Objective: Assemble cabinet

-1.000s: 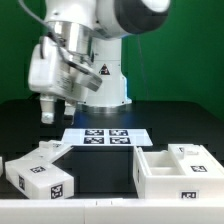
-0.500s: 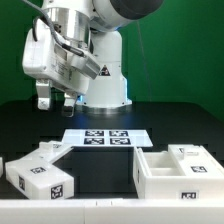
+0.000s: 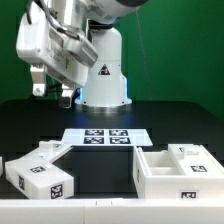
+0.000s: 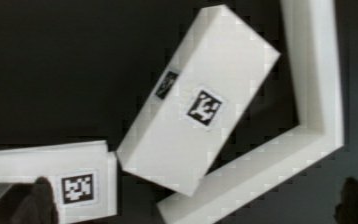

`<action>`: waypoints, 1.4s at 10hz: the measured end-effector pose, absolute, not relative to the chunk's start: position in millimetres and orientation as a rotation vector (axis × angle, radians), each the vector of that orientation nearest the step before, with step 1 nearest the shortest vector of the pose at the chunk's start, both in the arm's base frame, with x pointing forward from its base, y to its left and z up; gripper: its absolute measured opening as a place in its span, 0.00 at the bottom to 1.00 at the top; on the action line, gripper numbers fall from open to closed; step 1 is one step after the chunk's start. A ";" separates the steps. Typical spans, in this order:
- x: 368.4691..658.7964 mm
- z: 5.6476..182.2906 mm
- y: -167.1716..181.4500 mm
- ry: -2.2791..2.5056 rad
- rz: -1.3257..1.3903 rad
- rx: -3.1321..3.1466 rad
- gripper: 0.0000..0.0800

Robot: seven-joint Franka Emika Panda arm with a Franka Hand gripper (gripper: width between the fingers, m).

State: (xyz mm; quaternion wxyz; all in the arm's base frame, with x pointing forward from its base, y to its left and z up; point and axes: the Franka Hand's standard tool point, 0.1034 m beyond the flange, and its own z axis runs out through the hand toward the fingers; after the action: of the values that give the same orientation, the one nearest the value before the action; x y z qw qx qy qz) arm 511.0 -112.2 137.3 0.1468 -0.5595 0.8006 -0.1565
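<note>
Nearest in the exterior view, a long white bar; just behind it, on the black table top (image 3: 100, 172), two lots of cabinet parts, well apart. At the exterior view's left, a chunky white plastic cabinet block (image 3: 38, 178) with black-and-white square tags on its near faces, lying askew, with a flat white end jutting toward the middle. At the exterior view's right, a white plastic open-topped cabinet box (image 3: 155, 182), upright, split into compartments, with one small tag on its front wall and a smaller white piece (image 3: 188, 152) at its far side. Behind and between these, flat on the table, the thin white marker board (image 3: 105, 137) with its tags. High over the table toward the exterior view's left, the two-finger gripper (image 3: 52, 94), with jaws spread wide, clamped on nothing, clear of every part. Farthest back, the white robot base (image 3: 105, 82). In the wrist view, a long white tagged panel (image 4: 202, 100) lying slantwise, just beside a thin white bent bar (image 4: 311, 100), and a shorter white tagged piece (image 4: 60, 180) near one end of the panel.
</note>
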 end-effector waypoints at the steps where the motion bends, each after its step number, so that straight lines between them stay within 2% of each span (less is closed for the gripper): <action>1: 514.5 144.5 -108.7 2.294 -0.453 -1.593 1.00; 2: 513.9 141.5 -106.2 2.295 -0.446 -1.602 1.00; 8: 459.9 23.1 -120.3 2.464 -0.214 -1.858 1.00; 9: 464.2 19.7 -106.5 2.478 -0.109 -1.899 1.00; 14: 464.6 20.2 -107.9 2.474 -0.113 -1.910 1.00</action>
State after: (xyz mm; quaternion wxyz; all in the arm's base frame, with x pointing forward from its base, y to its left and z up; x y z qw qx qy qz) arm 464.6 -107.9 20.2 0.0071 -0.6108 0.7909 -0.0362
